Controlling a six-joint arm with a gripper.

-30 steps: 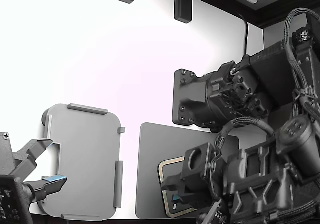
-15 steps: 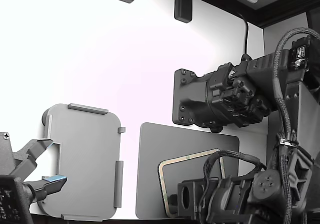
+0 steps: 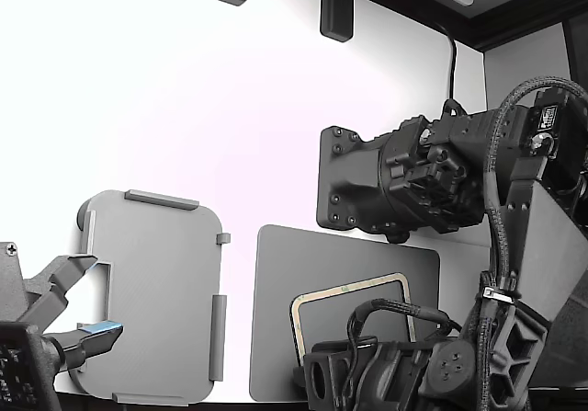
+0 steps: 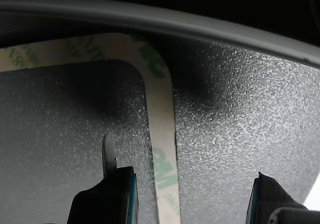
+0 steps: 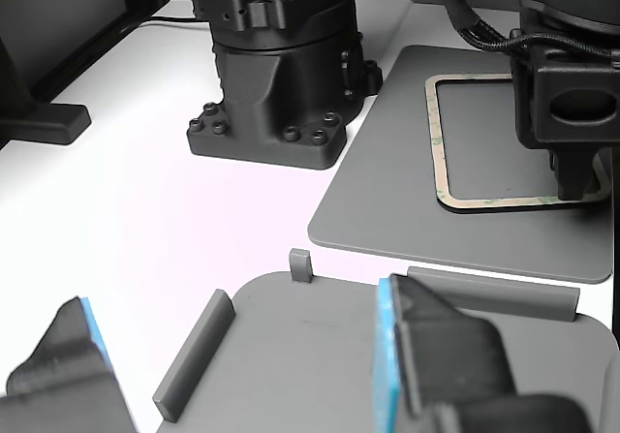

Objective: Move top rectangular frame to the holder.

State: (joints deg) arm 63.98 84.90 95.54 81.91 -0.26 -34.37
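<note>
The thin beige rectangular frame (image 3: 347, 289) lies flat on a dark grey mat (image 3: 340, 250) at the exterior view's lower right. It also shows in the other view (image 5: 441, 142). In the wrist view my gripper (image 4: 187, 199) is open, low over the mat (image 4: 240, 124). Its two fingertips straddle one side strip of the frame (image 4: 160, 108) near a rounded corner. In the other view the gripper (image 5: 573, 176) stands down at the frame's near corner. The light grey holder (image 3: 152, 291) with raised edge tabs lies to the exterior view's left of the mat, with nothing in it.
A black arm base (image 3: 367, 190) stands just behind the mat. A second arm's gripper with blue pads (image 3: 69, 333) hovers open at the holder's left edge in the exterior view. Its pads (image 5: 392, 355) fill the other view's foreground. Black brackets (image 3: 335, 11) hang at the top.
My arm has dropped lower toward the mat and shifted toward the exterior view's bottom. More of the frame's outline now shows. The frame, holder and second arm have not moved.
</note>
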